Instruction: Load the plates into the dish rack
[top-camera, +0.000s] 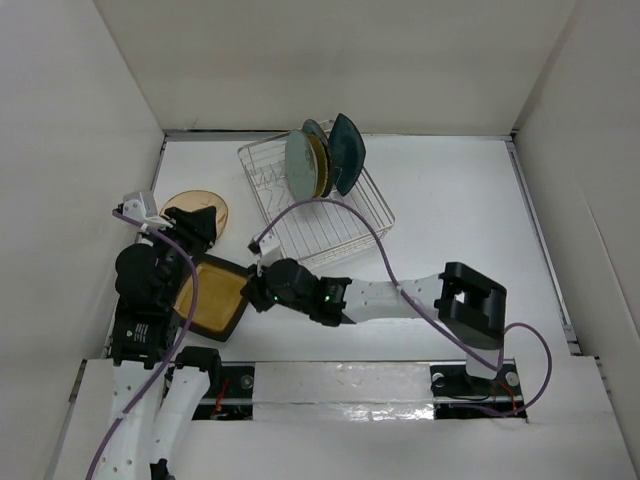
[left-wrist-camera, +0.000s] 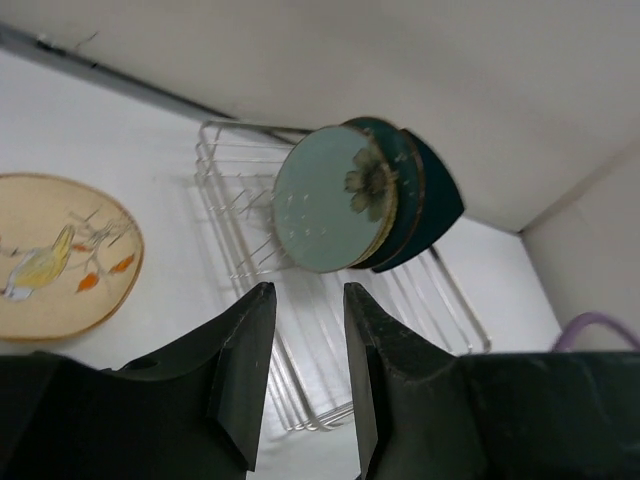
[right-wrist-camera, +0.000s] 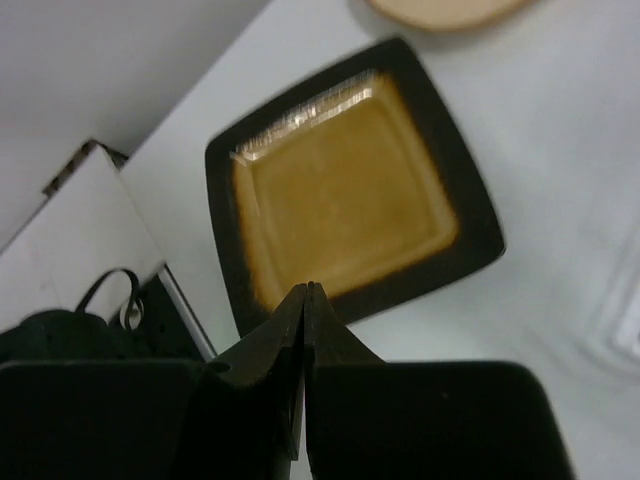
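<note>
The silver wire dish rack stands at the back centre. Upright in it are the pale green plate, the yellow woven plate and, at the back, the dark teal squarish plate; a teal rim shows between them. The tan plate with a bird drawing lies flat on the left. The mustard square black-rimmed plate lies flat in front of it. My left gripper is part shut and empty over the tan plate's near edge. My right gripper is shut and empty at the mustard plate's right rim.
White walls close in the table on the left, back and right. The left wrist view shows the rack, the pale green plate and the tan plate ahead of the left gripper. A purple cable arcs over the rack's front.
</note>
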